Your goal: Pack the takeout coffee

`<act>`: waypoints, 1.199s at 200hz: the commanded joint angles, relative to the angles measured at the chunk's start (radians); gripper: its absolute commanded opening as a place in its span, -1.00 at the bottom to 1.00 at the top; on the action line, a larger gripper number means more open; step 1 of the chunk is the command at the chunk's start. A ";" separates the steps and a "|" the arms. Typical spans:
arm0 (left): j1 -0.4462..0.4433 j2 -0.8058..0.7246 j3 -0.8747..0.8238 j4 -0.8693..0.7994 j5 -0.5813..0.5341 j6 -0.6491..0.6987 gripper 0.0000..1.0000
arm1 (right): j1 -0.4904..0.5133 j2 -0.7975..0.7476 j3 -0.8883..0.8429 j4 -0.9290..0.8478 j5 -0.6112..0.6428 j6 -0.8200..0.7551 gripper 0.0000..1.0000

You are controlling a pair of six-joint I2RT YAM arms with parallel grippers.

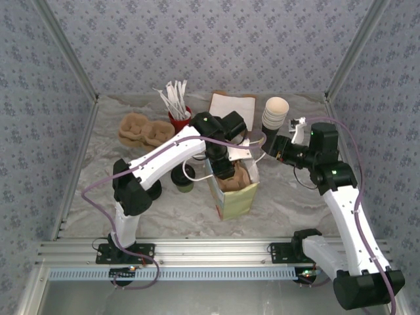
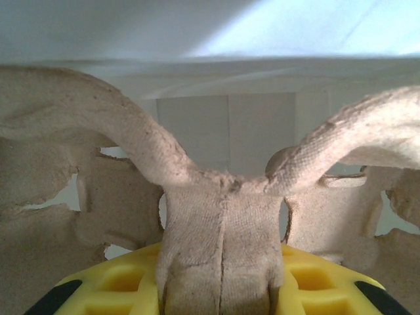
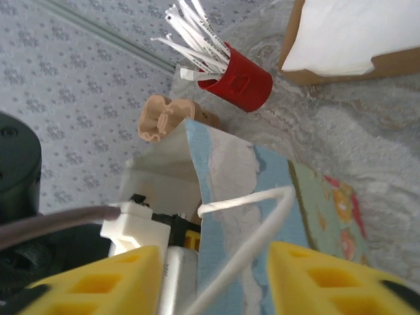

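left gripper point(image 1: 226, 168): i see it down in the mouth of the paper bag point(image 1: 237, 198), its yellow fingers point(image 2: 138, 269) clamped narrow on the middle ridge of a pulp cup carrier point(image 2: 223, 216).
right gripper point(image 3: 213, 282): at the bag's right edge, jaws apart; the white cord handle point(image 3: 249, 198) runs loose between them, not pinched as far as i can tell.
takeout coffee point(image 1: 186, 184): on the table left of the left gripper, outside the bag, just beside it, partly under that arm.
beyond the left gripper: red cup of white sticks point(image 1: 178, 117), a spare carrier stack point(image 1: 144, 130).
beyond the right gripper: lidless cups point(image 1: 275, 111).
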 commanded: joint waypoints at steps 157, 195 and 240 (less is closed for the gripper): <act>-0.036 -0.036 -0.105 0.043 -0.033 0.108 -0.62 | -0.091 -0.025 0.044 -0.085 -0.081 -0.030 -1.00; -0.047 0.007 -0.100 0.029 -0.071 0.110 -0.62 | -0.090 -0.036 0.038 -0.089 -0.084 -0.026 -1.00; -0.059 0.032 -0.088 0.015 -0.069 0.120 -0.61 | -0.089 -0.044 0.032 -0.089 -0.082 -0.024 -1.00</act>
